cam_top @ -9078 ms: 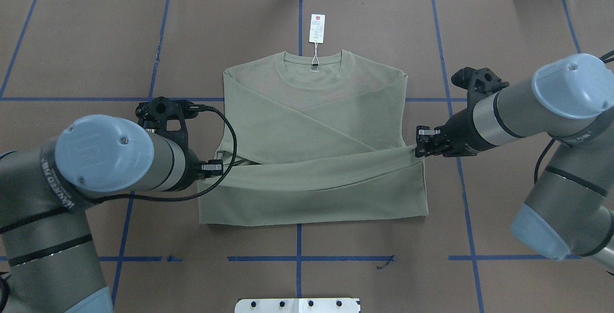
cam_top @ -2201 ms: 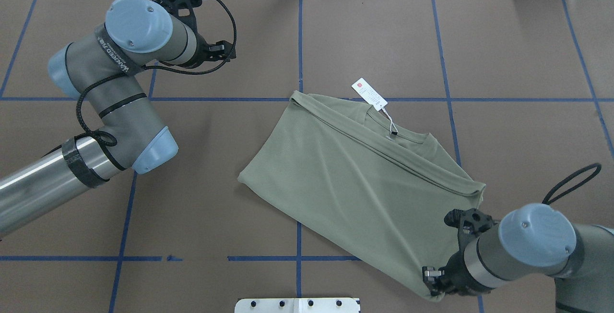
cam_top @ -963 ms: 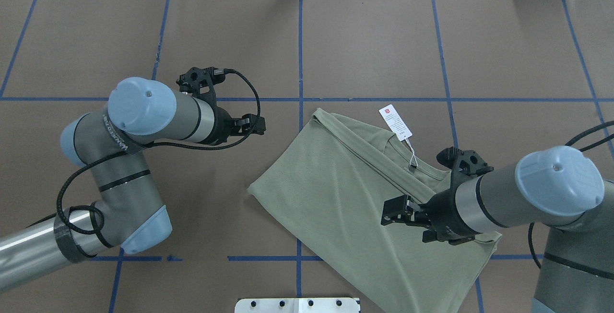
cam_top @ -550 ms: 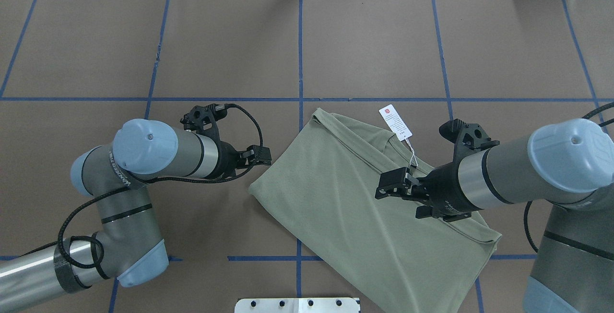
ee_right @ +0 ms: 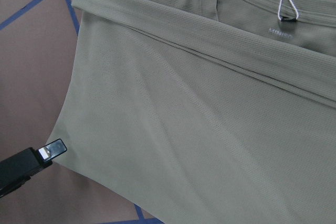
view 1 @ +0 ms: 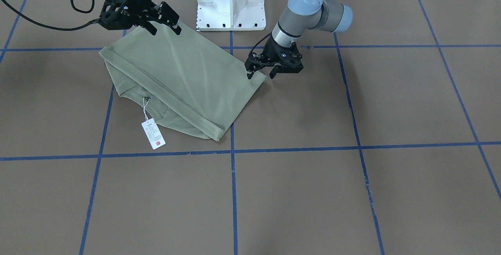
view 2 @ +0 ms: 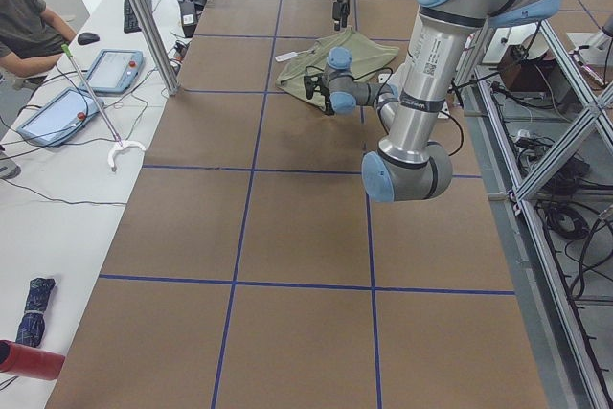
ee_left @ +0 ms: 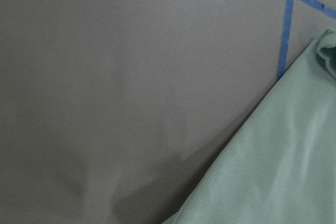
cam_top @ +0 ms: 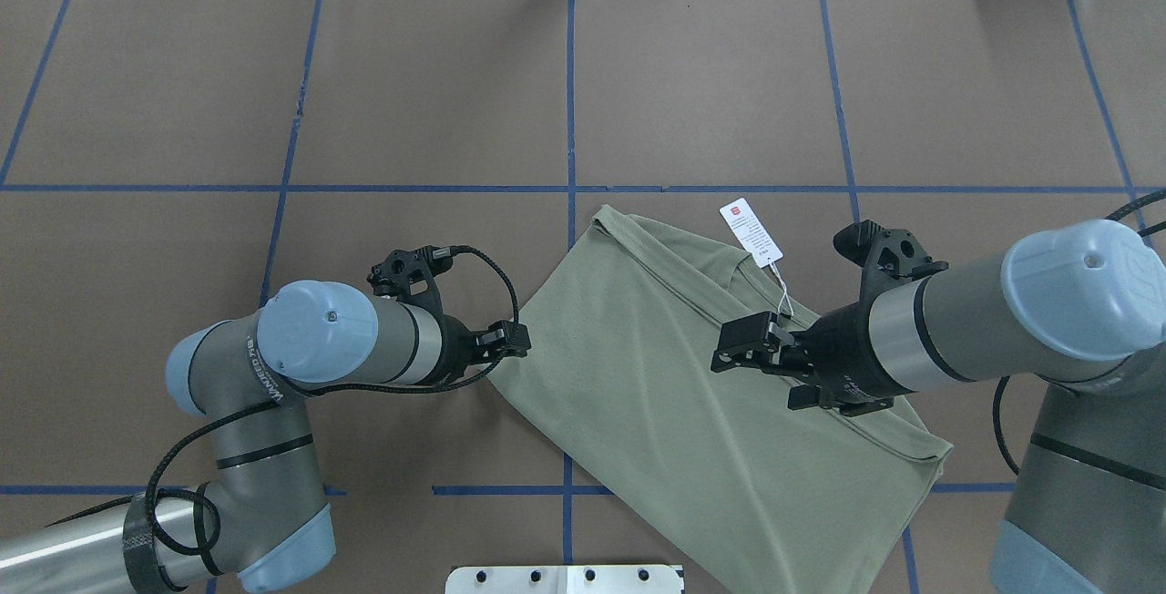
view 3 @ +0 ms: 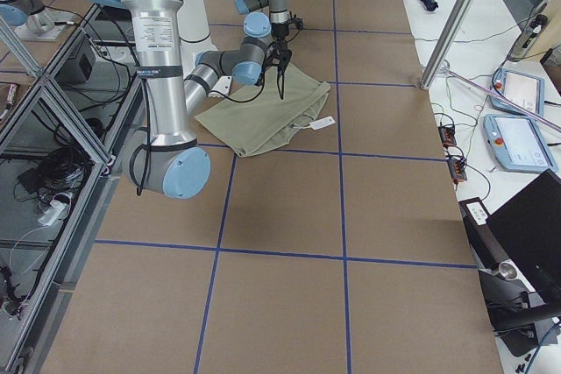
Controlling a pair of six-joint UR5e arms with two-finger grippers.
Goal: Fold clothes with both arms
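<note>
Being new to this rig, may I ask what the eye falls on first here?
A pale sage-green knit shirt, folded askew, lies on the brown table gridded with blue tape, its white hang tag trailing from the collar. The black left gripper sits at one corner; the black right gripper hovers open above it.

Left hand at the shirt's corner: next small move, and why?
Probably lower the left hand and close it on the shirt corner: it looks open right at that corner, and the right hand hangs open over the shirt, gripping nothing.
</note>
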